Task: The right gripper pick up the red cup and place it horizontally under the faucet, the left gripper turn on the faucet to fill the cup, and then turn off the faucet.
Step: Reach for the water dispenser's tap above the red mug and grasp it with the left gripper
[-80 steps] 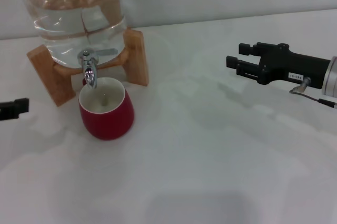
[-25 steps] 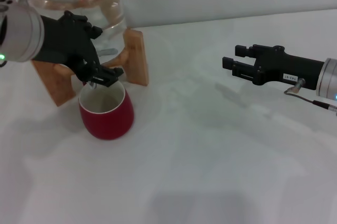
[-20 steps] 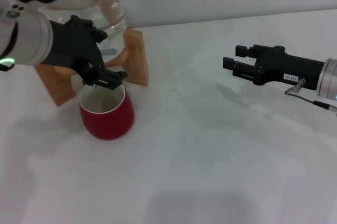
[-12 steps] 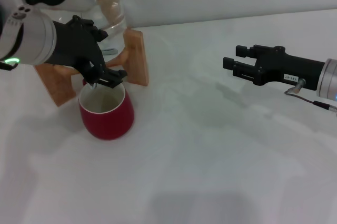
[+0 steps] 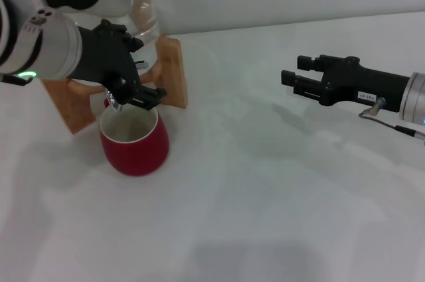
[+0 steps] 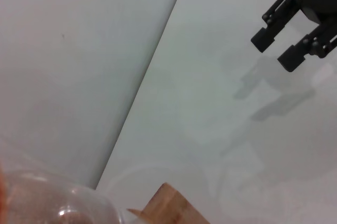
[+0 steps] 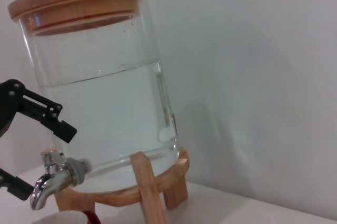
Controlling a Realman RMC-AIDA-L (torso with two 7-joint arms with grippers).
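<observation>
Left gripper on the faucet, cup waiting beneath

I see the red cup (image 5: 133,137) upright on the bench, the faucet (image 7: 52,178) directly above its mouth; left gripper (image 5: 136,93) fingers straddle it, spread wide; right gripper (image 5: 300,77), at three o'clock, gapes empty.

Left gripper (image 5: 136,96): black two-finger claw on a bulky black wrist housing, behind which sits a silver-white cylindrical arm segment with a black band and a small green light. Right gripper (image 5: 297,76): black claw with two blocky, squared fingertips on a long black wrist body bearing a small white label; behind it, a silver-white cylinder, a thin looped cable and a small metal fitting.
</observation>
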